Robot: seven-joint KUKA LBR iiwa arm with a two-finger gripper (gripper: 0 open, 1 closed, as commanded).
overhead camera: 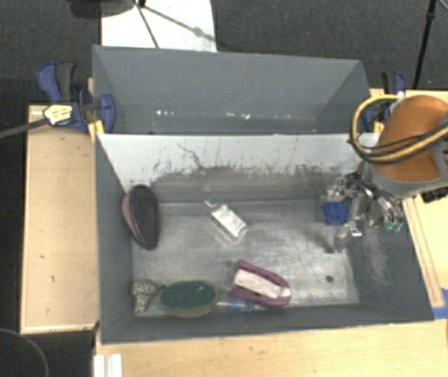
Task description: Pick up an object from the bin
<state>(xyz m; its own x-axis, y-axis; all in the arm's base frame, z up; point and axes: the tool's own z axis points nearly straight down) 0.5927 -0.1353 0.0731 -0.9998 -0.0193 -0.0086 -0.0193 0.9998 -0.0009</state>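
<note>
My gripper (350, 228) hangs low over the bin's right end, close to the back wall. A small blue thing (332, 213) sits right against the gripper's left side; whether it is held or just lies there I cannot tell. Another loose thing is a small silvery wrapped packet (228, 221) on the floor in the middle of the bin, well to the gripper's left.
A purple and white soft thing (260, 284) lies at the front centre, with a dark green oval (186, 298) and a speckled lump (143, 294) to its left. A black oval with a pink edge (141, 215) leans at the left wall. The arm's orange cover overhangs the right rim.
</note>
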